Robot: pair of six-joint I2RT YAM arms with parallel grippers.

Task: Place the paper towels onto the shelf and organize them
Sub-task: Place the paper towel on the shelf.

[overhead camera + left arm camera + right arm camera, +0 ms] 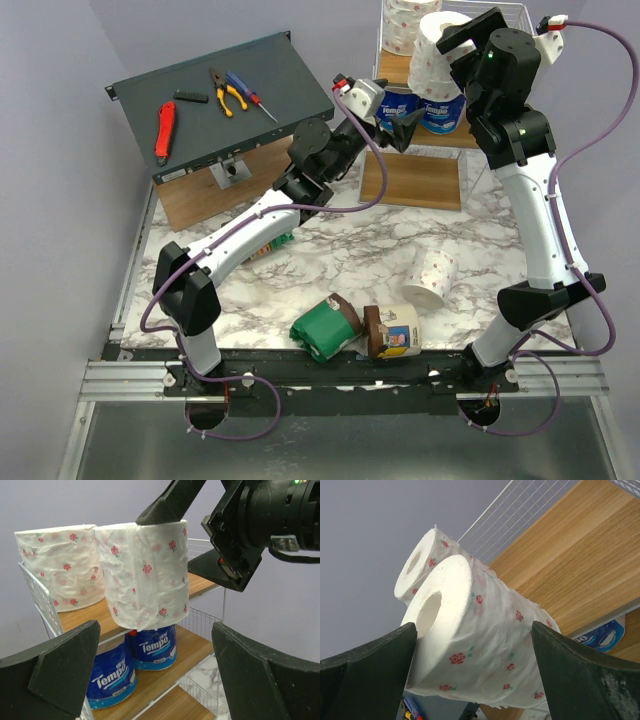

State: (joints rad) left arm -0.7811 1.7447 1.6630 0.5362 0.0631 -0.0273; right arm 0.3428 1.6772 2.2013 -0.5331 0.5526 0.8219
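Has the right gripper open around a speckled roll, up at the top board of the shelf, close beside the other speckled roll. Holds the left gripper wide open, empty, before the shelf by the blue rolls. Looks like the putting-down step. Next: draw the right gripper back from the roll.

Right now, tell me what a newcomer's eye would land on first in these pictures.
The right gripper is open around a white pink-speckled paper towel roll at the top tier of the shelf, beside a matching roll standing there. Two blue-and-white rolls sit on the tier below; a green roll, a cream-and-brown roll and another speckled roll lie on the marble table.
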